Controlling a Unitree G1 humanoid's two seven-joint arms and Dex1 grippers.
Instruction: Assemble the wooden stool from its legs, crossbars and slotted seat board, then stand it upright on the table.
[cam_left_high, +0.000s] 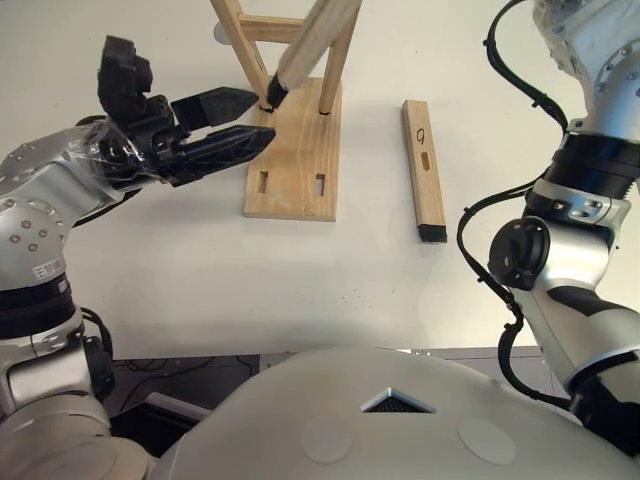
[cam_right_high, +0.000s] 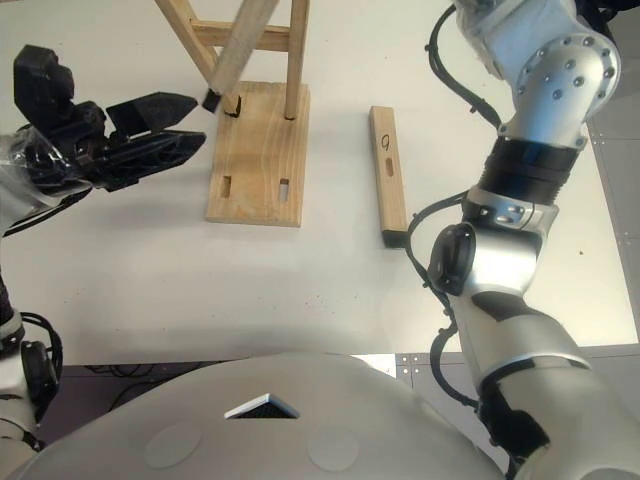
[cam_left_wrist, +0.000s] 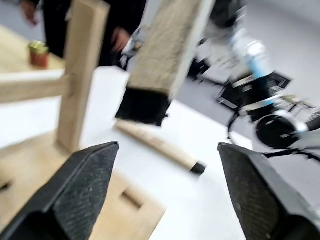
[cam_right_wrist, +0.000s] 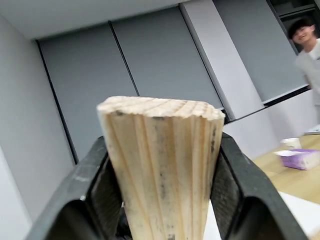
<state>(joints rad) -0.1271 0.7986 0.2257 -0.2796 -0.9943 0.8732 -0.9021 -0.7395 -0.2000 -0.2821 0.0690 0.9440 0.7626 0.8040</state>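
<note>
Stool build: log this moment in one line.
right hand: shut on leg, black tip at far-left corner of seat board | left hand: open, beside board | near slots: empty | spare leg: flat, right of board

Silver screw-studded arms (cam_left_high: 40, 205) bear black cables (cam_left_high: 478, 262) and a black left tool (cam_left_high: 262, 116).

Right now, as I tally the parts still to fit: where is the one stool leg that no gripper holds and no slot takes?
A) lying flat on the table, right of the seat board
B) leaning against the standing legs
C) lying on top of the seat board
A: the loose leg lies flat on the table, apart from the seat board, on its right.
</note>
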